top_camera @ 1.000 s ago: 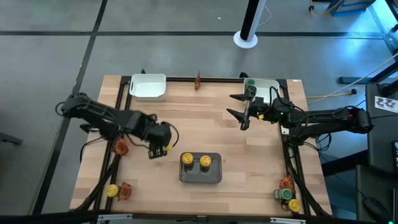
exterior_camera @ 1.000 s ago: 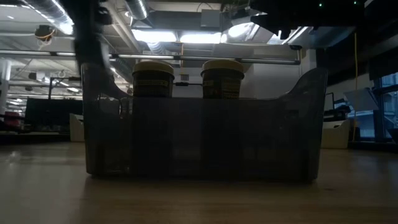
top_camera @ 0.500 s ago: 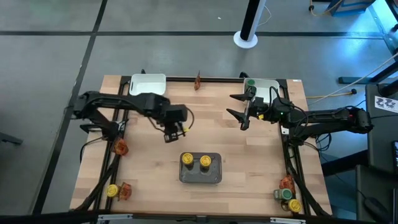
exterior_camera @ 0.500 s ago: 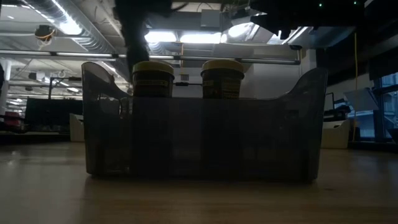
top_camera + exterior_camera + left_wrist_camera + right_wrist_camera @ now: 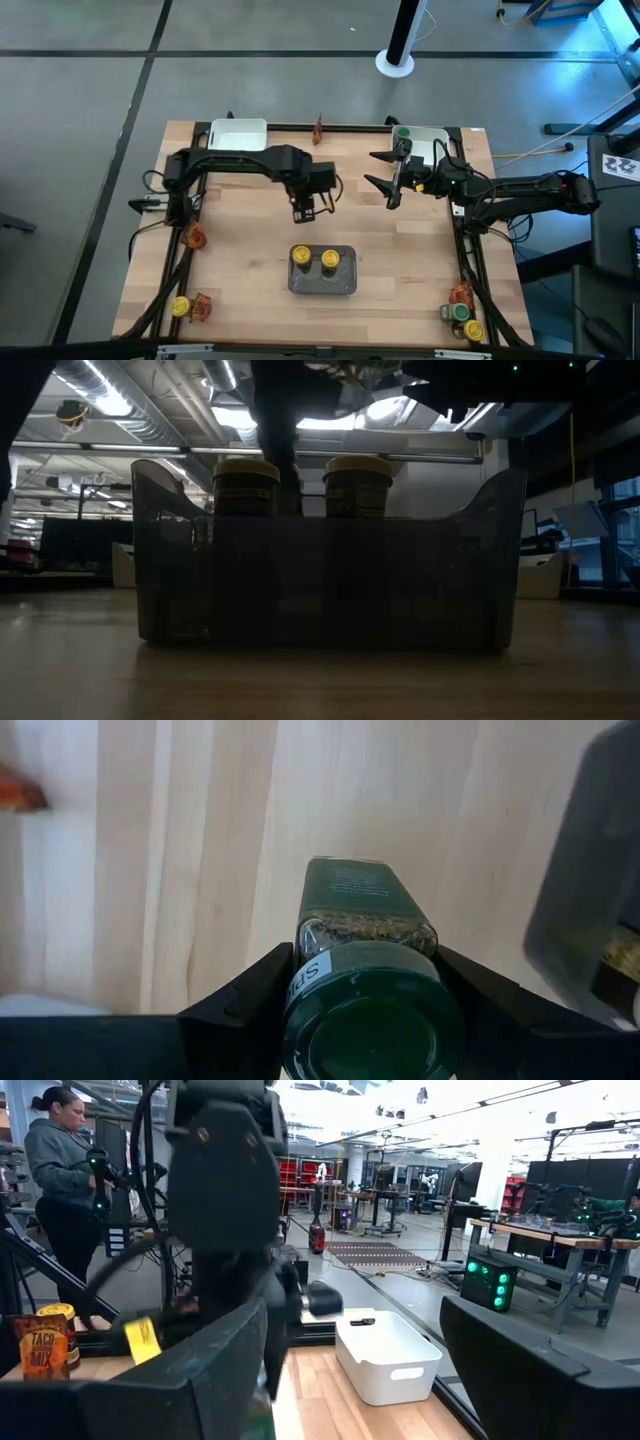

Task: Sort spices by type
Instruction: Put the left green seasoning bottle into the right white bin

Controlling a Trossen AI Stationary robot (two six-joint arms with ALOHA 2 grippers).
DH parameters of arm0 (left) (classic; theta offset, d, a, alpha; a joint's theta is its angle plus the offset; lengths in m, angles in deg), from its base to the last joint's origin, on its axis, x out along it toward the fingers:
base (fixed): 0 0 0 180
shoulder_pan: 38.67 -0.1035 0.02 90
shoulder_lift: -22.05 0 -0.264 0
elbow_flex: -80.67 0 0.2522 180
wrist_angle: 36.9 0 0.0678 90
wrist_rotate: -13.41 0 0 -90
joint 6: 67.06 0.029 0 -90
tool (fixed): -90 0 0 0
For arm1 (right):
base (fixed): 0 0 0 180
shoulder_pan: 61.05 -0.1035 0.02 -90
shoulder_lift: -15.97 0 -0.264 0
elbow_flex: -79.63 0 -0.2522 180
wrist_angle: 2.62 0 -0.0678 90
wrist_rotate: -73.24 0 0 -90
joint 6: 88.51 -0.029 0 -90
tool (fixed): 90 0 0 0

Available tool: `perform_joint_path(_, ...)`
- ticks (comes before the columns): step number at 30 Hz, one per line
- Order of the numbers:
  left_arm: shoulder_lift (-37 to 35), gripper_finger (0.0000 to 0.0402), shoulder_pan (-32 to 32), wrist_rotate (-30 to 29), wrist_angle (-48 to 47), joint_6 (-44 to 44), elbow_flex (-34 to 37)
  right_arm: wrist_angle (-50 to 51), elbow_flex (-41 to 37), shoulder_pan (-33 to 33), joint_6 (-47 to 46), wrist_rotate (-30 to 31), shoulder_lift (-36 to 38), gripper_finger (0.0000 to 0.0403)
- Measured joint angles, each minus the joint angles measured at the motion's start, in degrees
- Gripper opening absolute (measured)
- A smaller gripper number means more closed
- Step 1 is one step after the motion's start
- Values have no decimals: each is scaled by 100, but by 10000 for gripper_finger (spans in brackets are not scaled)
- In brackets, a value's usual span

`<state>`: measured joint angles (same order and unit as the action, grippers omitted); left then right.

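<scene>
Left gripper [image 5: 306,210], swung across the table from the left side toward the middle, fingers pinching a green-lidded jar [image 5: 365,990] aloft over the bare table beyond the grey tray [image 5: 322,283]. Right gripper [image 5: 388,178] waiting, fingers spread, beside the far-right tray [image 5: 432,136]; likely a handover or drop-off there.
</scene>
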<state>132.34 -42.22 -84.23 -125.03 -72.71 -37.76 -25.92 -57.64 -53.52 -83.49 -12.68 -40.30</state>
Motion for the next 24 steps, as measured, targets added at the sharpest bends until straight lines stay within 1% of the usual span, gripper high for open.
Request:
perform_joint_path(6,560,187,-93,3,142,343,-309,0,0,0,2,2,0,299)
perform_joint_path(14,1073,193,-92,90,481,639,-332,9,0,0,5,1,1,299)
perform_joint_path(20,1244,188,-21,129,503,737,-331,136,0,0,153,124,0,299)
perform_joint_path(24,1244,199,-12,135,581,846,-329,160,0,0,153,378,0,299)
